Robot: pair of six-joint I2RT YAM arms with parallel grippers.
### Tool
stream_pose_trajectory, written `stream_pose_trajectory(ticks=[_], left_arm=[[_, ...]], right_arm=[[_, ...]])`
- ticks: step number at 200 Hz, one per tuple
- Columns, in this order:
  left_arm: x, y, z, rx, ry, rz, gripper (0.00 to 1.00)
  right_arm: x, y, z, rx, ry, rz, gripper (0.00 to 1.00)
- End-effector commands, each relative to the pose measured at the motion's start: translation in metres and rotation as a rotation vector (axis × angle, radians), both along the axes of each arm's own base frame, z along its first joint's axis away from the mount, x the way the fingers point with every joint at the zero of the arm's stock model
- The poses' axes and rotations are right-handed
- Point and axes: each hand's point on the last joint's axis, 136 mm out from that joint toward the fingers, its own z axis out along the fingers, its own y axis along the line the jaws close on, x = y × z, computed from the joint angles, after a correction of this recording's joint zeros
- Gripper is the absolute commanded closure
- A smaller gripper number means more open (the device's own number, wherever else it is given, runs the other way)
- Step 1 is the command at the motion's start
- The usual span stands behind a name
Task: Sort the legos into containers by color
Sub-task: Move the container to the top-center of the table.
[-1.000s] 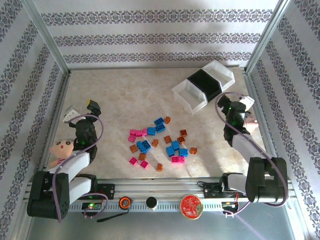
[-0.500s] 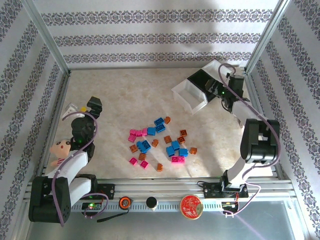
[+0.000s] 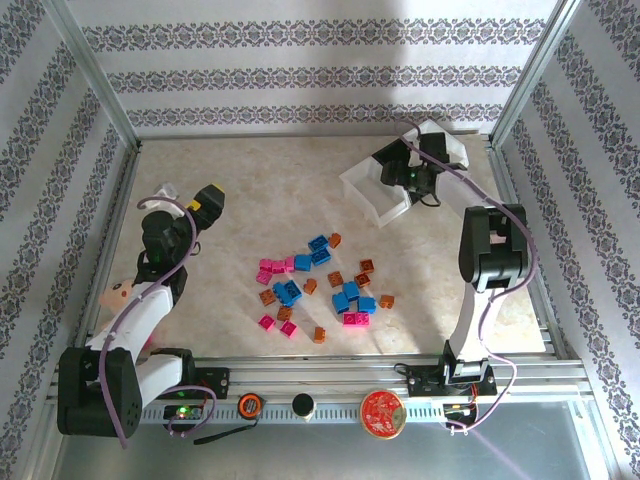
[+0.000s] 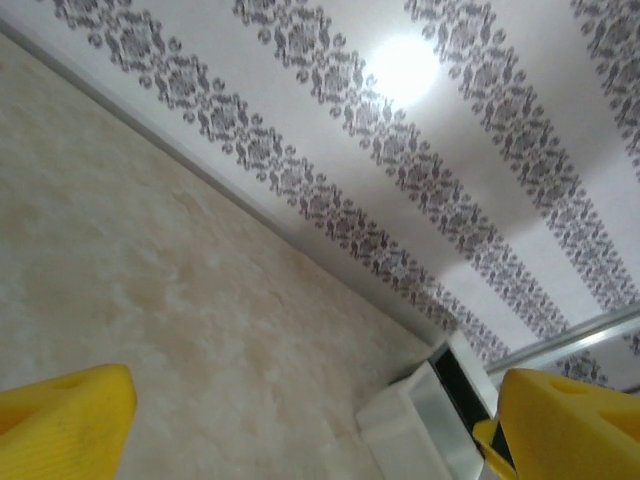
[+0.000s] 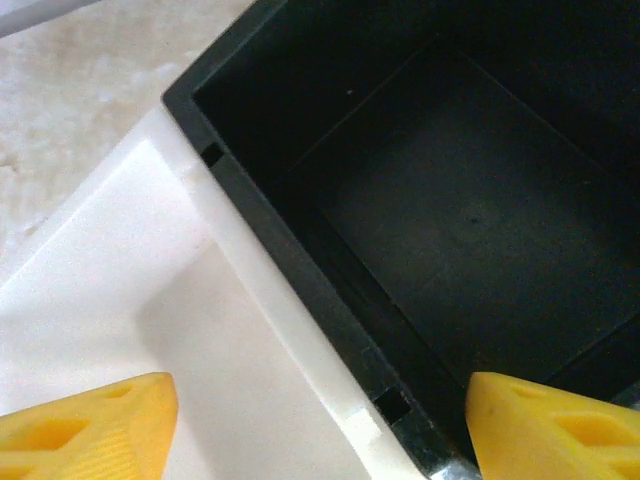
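While small studded plastic bricks in magenta-pink, bright blue and orange-brown (image 3: 318,283) lie scattered loose mid-table on marbled beige tabletop (image 3: 250,180), three shallow rectangular trays (image 3: 375,205), white-black-white, sit side by side at far right, well apart from bricks. Right gripper (image 5: 320,430) just above trays: yellow fingers parted, straddling adjoining walls of white translucent tray (image 5: 110,300) and black plastic tray (image 5: 460,210), gripping nothing. Left gripper (image 4: 310,420) over table's left side, jaws spread wide, empty.

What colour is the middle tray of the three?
The middle tray is black; the right wrist view shows it best.
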Motion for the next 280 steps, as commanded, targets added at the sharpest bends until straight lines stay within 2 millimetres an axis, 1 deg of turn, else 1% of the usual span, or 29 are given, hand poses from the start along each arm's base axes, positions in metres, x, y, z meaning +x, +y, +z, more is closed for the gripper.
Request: stream_pose_trajectory(ticks=[1, 36, 49, 69, 78, 96, 113, 118, 140, 178, 203, 224, 249, 280], left_arm=[[-0.002, -0.027, -0.009, 0.021, 0.064, -0.118, 0.09], [-0.004, -0.054, -0.018, 0.096, 0.110, -0.185, 0.12], [-0.005, -0.060, -0.020, 0.112, 0.122, -0.200, 0.13], [-0.006, -0.068, -0.019, 0.131, 0.129, -0.219, 0.14], [-0.007, -0.070, -0.019, 0.143, 0.131, -0.224, 0.17], [-0.010, -0.075, -0.020, 0.168, 0.138, -0.239, 0.23], [-0.011, -0.078, -0.022, 0.179, 0.145, -0.247, 0.24], [-0.011, -0.079, -0.023, 0.181, 0.148, -0.250, 0.24], [-0.013, -0.081, -0.026, 0.190, 0.157, -0.255, 0.24], [-0.015, -0.082, -0.024, 0.203, 0.161, -0.261, 0.26], [-0.017, -0.081, -0.023, 0.204, 0.162, -0.262, 0.28], [-0.019, -0.081, -0.024, 0.204, 0.166, -0.261, 0.28], [-0.022, -0.079, -0.024, 0.210, 0.169, -0.262, 0.28], [-0.029, -0.076, -0.023, 0.222, 0.167, -0.252, 0.27]], right_arm=[[-0.009, 0.003, -0.018, -0.101, 0.087, 0.039, 0.30], [-0.012, 0.028, -0.030, -0.164, 0.118, 0.092, 0.40], [-0.015, 0.041, -0.028, -0.172, 0.110, 0.121, 0.43], [-0.019, 0.059, -0.020, -0.200, 0.079, 0.150, 0.43], [-0.018, 0.060, -0.018, -0.217, 0.075, 0.137, 0.44], [-0.014, 0.056, -0.017, -0.219, 0.096, 0.078, 0.47], [-0.009, 0.056, -0.021, -0.221, 0.124, 0.054, 0.50], [-0.009, 0.056, -0.025, -0.224, 0.141, 0.055, 0.51], [-0.007, 0.066, -0.034, -0.226, 0.177, 0.069, 0.56], [-0.012, 0.093, -0.046, -0.221, 0.211, 0.090, 0.66], [-0.016, 0.121, -0.044, -0.170, 0.199, 0.080, 0.78], [-0.017, 0.150, -0.040, -0.105, 0.180, 0.060, 0.84], [-0.020, 0.185, -0.036, -0.053, 0.167, 0.045, 0.88], [-0.032, 0.222, -0.042, -0.020, 0.172, 0.016, 0.92]])
